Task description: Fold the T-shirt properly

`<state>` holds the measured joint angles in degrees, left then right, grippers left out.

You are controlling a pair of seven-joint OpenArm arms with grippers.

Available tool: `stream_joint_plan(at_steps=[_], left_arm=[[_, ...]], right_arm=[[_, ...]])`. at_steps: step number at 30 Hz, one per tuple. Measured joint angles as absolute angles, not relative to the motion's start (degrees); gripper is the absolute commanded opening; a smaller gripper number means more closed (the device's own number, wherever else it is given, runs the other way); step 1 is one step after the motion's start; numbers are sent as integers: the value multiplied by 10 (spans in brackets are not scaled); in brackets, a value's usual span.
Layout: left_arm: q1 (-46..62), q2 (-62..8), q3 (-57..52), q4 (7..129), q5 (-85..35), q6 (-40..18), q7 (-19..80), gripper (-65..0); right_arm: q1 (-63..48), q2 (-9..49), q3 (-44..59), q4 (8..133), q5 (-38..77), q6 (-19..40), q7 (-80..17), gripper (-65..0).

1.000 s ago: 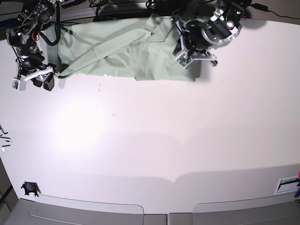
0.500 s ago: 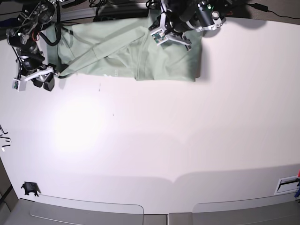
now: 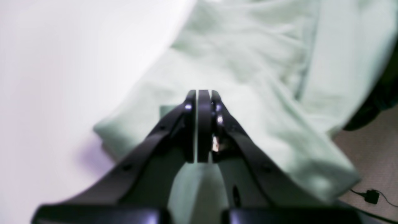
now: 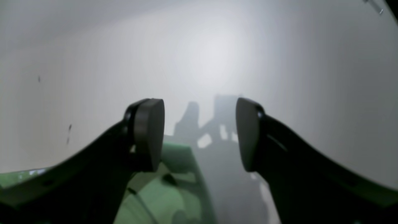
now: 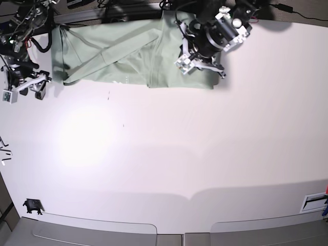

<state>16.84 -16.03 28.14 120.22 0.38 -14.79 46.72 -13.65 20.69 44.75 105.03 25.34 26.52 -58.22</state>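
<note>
- Fabric of the T-shirt [image 5: 128,56] is lying flat and partly folded on the white table [image 5: 179,154], stretching from just beside the right pincer [image 5: 37,92] across to beneath the left pincer [image 5: 201,66].
- In the base view the left pincer is hanging over the shirt's end farthest from the other arm, close to the hem nearest the camera.
- In the left wrist view the left pincer [image 3: 198,124] is showing its jaws pressed together, with only a hairline slit of light between the pads, and no cloth is visibly caught there.
- The T-shirt [image 3: 248,77] is spreading out ahead of and below those tips, with one corner sitting just to their left and a long fold running off to their right.
- Bare table [image 3: 62,62] is filling the area to the left of that pincer, though the whole view is blurred.
- The right pincer [image 4: 199,133] is standing spread wide, with nothing between its pads.
- Green cloth of the T-shirt [image 4: 174,174] is lying just below and behind its left pad, apart from the tips, while ahead of the tips only the table [image 4: 217,46] and the pincer's own shadow are showing.
- In the base view the right pincer is hovering over bare tabletop just off the shirt's near corner, not touching it.
</note>
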Motion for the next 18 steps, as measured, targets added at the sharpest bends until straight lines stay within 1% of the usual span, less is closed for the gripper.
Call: stream_joint_plan(at_steps=[1,2,3,5,8,9,12,18], left_arm=[[170,-160,268,1202,2,-148,467,-449],[170,-161,254,1202,0,-148,467,-402],[170,-162,238,1202,1,-147,467,-379],[170,-169,210,1202,1,-121,464,-377],[170,-185,176,1202,-1,-119,464,-377],[170,-189,168,1202,-2,-119,464,-377],[170,-194,149,1202,-22,-118,463,-377],[170,-192,146,1202,-43,-118,462,-377]], right_arm=[[-136,218,449,1041,258,265,-580,-299],[-136,228,452,1027,264,265,-581,-298],[-136,239,456,1011,279,265,-581,-298],[-136,259,461,968,310,267,-579,-284],[-136,289,466,895,361,267,-594,-221],[-136,297,467,871,377,266,-602,-213],[-137,317,467,799,459,306,-653,-213],[-136,320,465,681,646,386,-761,-213]])
